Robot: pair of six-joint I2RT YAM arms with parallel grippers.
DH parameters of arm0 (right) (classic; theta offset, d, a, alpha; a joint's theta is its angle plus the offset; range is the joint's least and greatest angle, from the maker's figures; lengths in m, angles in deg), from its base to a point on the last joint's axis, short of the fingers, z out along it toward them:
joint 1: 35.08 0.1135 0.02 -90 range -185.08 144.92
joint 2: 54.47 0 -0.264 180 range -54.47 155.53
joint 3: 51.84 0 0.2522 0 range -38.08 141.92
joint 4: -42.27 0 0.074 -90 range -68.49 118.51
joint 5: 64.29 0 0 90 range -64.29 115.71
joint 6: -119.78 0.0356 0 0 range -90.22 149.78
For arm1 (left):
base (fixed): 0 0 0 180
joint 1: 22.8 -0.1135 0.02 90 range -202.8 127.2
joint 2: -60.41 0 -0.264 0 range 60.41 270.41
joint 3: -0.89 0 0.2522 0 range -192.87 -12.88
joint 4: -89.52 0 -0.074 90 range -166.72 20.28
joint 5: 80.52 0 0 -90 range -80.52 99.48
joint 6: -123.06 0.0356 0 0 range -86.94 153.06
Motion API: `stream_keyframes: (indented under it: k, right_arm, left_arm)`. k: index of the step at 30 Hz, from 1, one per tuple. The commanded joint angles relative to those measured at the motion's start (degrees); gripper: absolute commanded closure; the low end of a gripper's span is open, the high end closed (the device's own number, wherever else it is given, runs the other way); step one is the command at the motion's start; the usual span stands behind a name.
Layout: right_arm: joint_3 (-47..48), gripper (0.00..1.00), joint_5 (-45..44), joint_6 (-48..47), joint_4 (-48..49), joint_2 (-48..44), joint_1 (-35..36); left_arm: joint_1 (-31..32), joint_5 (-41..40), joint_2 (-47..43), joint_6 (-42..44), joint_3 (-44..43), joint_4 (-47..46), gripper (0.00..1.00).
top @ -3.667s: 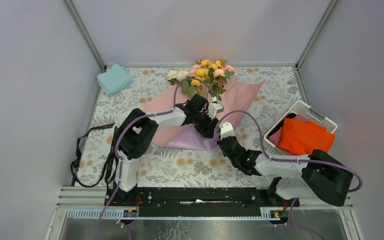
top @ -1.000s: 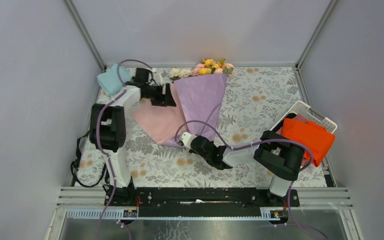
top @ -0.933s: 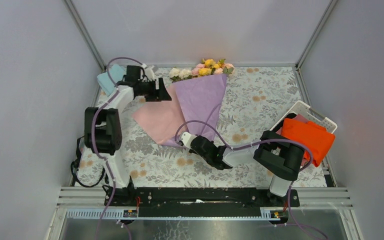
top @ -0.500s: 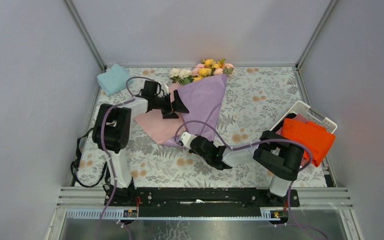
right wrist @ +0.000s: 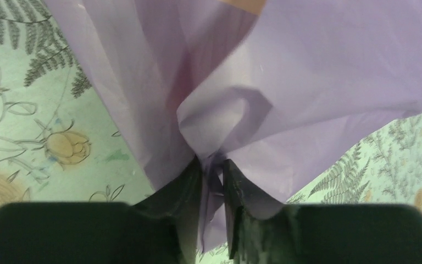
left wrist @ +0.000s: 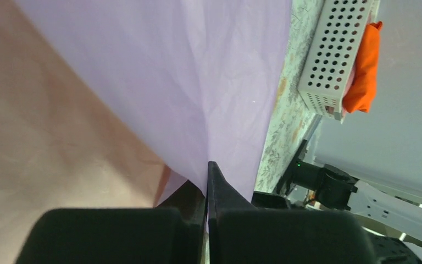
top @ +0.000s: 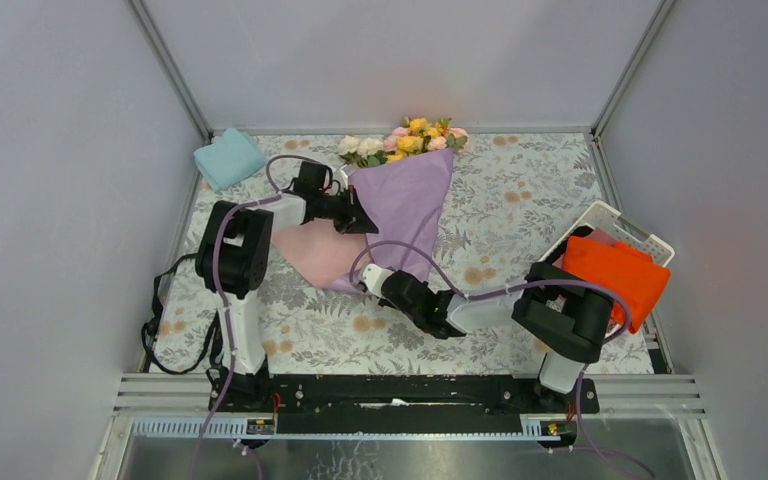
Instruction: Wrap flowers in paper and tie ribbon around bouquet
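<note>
The flowers (top: 405, 142), yellow, pink and white, lie at the table's back, heads poking out past the paper (top: 408, 200). Its lilac flap is folded over the stems and its pink underside (top: 312, 252) is spread to the left. My left gripper (top: 362, 216) is shut on the flap's left edge; in the left wrist view the jaws (left wrist: 207, 177) meet on the lilac sheet (left wrist: 187, 71). My right gripper (top: 369, 280) is opening at the gathered bottom tip, with bunched paper (right wrist: 307, 71) between its fingertips (right wrist: 212, 171). The black ribbon (top: 175, 300) lies off the mat's left edge.
A folded light blue cloth (top: 228, 158) sits at the back left corner. A white perforated basket (top: 610, 222) holding an orange cloth (top: 610, 275) stands at the right and also shows as a basket (left wrist: 329, 60) in the left wrist view. Grey walls close in three sides.
My left gripper came from the back left, open, to the flap's left edge and shut on it. The right arm stayed at the paper's tip.
</note>
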State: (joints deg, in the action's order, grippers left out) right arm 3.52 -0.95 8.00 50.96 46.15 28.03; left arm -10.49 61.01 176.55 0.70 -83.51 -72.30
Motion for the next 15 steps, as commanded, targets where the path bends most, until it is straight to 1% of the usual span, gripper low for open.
stream_keyframes:
  k: [1, 2, 4, 6, 8, 10, 11, 12, 14, 15]
  right_arm:
    - [0.06, 0.61, 5.86, 2.3, -9.98, -5.23, 0.61]
    - [0.18, 0.53, 7.52, 2.77, -11.76, -7.12, 0.61]
    - [0.44, 0.4, 11.54, 3.45, -15.38, -11.77, 0.61]
    - [0.85, 0.31, 18.83, 4.15, -18.94, -17.34, 0.4]
    - [1.67, 0.24, 27.0, 5.52, -21.74, -23.22, -0.85]
    - [1.56, 0.21, 36.03, 9.03, -20.58, -26.73, -4.47]
    - [0.75, 0.2, 39.91, 11.83, -17.63, -27.51, -7.11]
    - [-0.57, 0.19, 42.08, 15.66, -12.54, -27.32, -10.17]
    - [-1.46, 0.24, 42.58, 24.22, -3.19, -23.55, -14.29]
    - [0.36, 0.29, 42.19, 27.11, -1.78, -20.34, -15.2]
  left_arm:
    - [-2.86, -6.21, 0.9, 5.8, -0.26, 3.66, 1.0]
    - [-3.27, -7.98, 1.87, 6.68, -0.45, 4.59, 1.0]
    - [-3.44, -9.52, 3.54, 8.4, -0.46, 5.5, 1.0]
    - [-3.15, -9.31, 4.53, 8.48, 0.47, 4.72, 1.0]
    - [-3.01, -8.94, 5.29, 8.54, 0.62, 4.45, 1.0]
    - [-3.11, -9.14, 5.65, 8.9, 0.77, 4.49, 1.0]
    - [-3.09, -9.48, 5.61, 9.04, 0.95, 4.49, 1.0]
    - [-3.09, -9.84, 5.51, 9.1, 1.12, 4.42, 1.0]
    - [-3.14, -10.55, 5.41, 8.87, 1.3, 4.11, 1.0]
    - [-3.11, -10.85, 5.49, 8.81, 1.3, 4.11, 1.0]
